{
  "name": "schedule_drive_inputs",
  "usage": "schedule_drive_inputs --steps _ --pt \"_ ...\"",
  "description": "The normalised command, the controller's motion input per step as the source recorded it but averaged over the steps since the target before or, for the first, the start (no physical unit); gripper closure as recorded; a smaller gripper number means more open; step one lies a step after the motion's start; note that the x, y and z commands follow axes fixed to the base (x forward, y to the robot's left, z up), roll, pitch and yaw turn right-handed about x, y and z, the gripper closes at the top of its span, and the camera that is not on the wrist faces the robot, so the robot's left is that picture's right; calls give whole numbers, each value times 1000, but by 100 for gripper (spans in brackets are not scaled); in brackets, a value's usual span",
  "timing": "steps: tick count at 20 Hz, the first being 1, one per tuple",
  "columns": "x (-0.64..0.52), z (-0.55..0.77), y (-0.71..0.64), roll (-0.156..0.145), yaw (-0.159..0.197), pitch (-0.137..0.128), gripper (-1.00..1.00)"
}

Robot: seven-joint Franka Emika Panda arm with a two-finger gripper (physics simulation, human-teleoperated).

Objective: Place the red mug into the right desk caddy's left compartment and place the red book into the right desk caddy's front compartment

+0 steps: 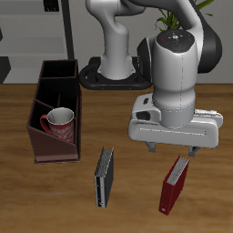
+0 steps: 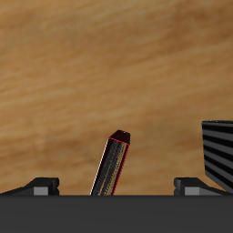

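Note:
The red mug (image 1: 59,121) rests tilted inside the right desk caddy (image 1: 53,150), in its widest section at the low-walled end, with its white inside facing up. Nearer the table's front edge, the red book (image 1: 173,184) stands on its edge on the table. My gripper (image 1: 172,151) hangs open just above it, one finger on each side of the book's top end, touching nothing. The wrist view looks down past the open gripper (image 2: 118,185) onto the thin edge of the red book (image 2: 111,166), which lies between the fingertips (image 2: 44,185).
A dark grey-black book (image 1: 105,177) stands on edge between the caddy and the red book; its striped cover shows in the wrist view. The robot's base plate (image 1: 114,77) and a plant (image 1: 173,18) are at the back.

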Motion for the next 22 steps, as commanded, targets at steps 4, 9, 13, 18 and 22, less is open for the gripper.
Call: schedule_drive_inputs --steps 4,9,13,18,22 --pt "22 -164 -54 -43 -8 -57 -100" --pt "-73 -101 2 -41 -19 -73 -100" --pt "-18 -217 46 -12 -31 -7 -100" --pt "-21 -190 67 1 -10 3 -100" --pt "-52 -187 14 -4 -25 3 -100"
